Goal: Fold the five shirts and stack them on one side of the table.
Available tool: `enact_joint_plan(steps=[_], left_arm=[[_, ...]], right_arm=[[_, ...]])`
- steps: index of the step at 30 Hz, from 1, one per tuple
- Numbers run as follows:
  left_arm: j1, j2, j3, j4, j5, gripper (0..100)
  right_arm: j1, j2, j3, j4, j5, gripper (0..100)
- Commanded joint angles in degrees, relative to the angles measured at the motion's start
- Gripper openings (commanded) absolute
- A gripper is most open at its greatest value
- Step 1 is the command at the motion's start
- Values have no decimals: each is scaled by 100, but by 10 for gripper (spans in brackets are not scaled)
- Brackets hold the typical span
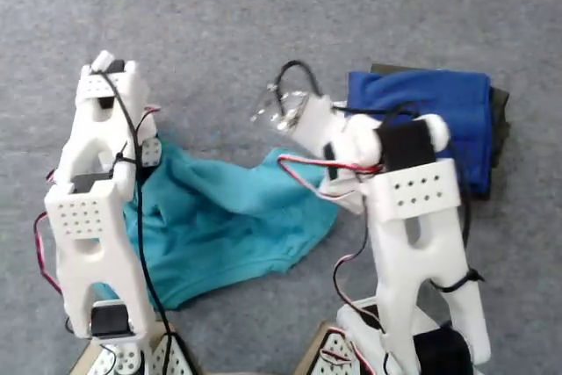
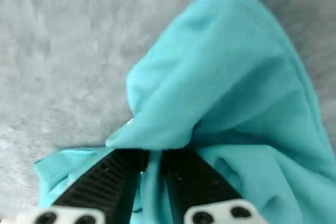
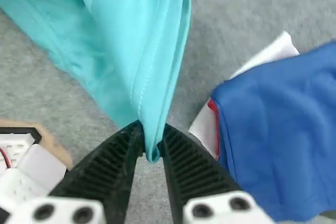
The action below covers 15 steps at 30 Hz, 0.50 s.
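Left fingers [image 2: 118,177]: clamped on crumpled teal cotton shirt [image 1: 228,217].
Right fingers [image 3: 115,156]: pinching its hem.
Long axis: runs between both arms.

- In the high view the left arm [image 1: 88,217] covered the left side of the teal shirt [image 1: 228,226], and the right arm [image 1: 417,199] covered its right tip.
- The fold nipped by the left gripper [image 2: 152,156] ran between the jaws and off the picture's edge; the cloth there was blurred.
- The hem in the right gripper [image 3: 152,129] vanished between the jaws.
- Toward the right edge of the table [image 1: 263,32], the blue shirt [image 1: 430,111] was overlapped by the right arm.
- A dark garment [image 1: 500,120] beneath it showed as a thin rim only, and a white piece [image 3: 265,56] barely peeked out; the stack's count could not be told.
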Motion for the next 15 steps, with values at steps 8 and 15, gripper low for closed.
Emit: enact_joint_plan(steps=[8, 15], left_arm=[[-541, -273, -40, 149, 132, 317], [-1095, -1055, -224, 149, 132, 318]], right_arm=[[-290, -145, -242, 97, 18, 15], [-281, -145, -242, 105, 53, 15]])
